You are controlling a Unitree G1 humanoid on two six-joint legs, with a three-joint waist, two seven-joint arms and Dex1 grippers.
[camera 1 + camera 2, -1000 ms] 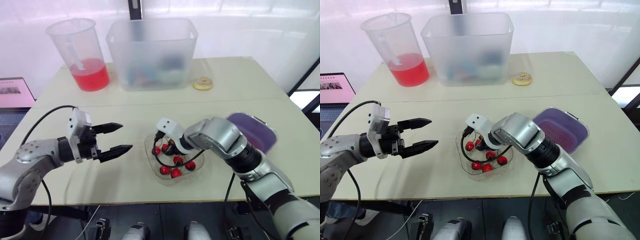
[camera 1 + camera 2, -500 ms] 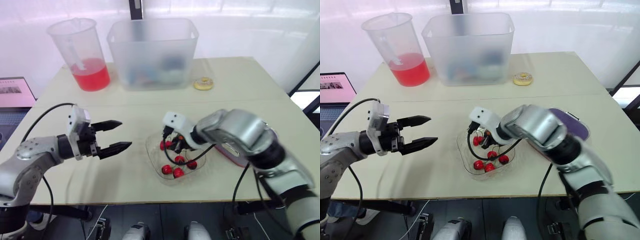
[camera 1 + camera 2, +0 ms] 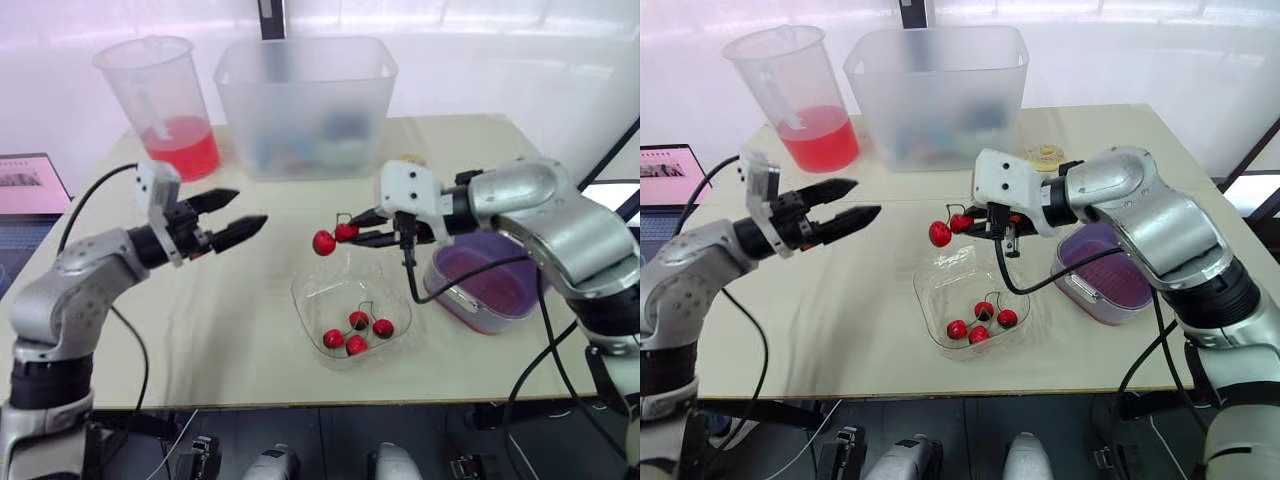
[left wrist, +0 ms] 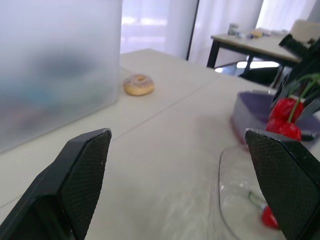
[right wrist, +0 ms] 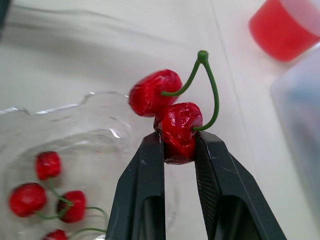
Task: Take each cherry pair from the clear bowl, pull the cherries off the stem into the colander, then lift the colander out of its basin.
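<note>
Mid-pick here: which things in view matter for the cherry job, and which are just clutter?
Job:
- cherry pair, pinched in the right gripper
- clear bowl and the cherries in it
- purple colander
- left gripper, open and empty

Clutter:
- pitcher of red liquid
- frosted bin
- doughnut
- screen beside the table

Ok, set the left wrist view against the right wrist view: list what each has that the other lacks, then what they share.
Left wrist view, not the right: the open left gripper, the doughnut and the purple colander. Right wrist view, not the left: the pitcher of red liquid, and how the right gripper is shut on just one cherry of the cherry pair. Shared: the cherry pair held in the air, and the clear bowl with cherries in it.
</note>
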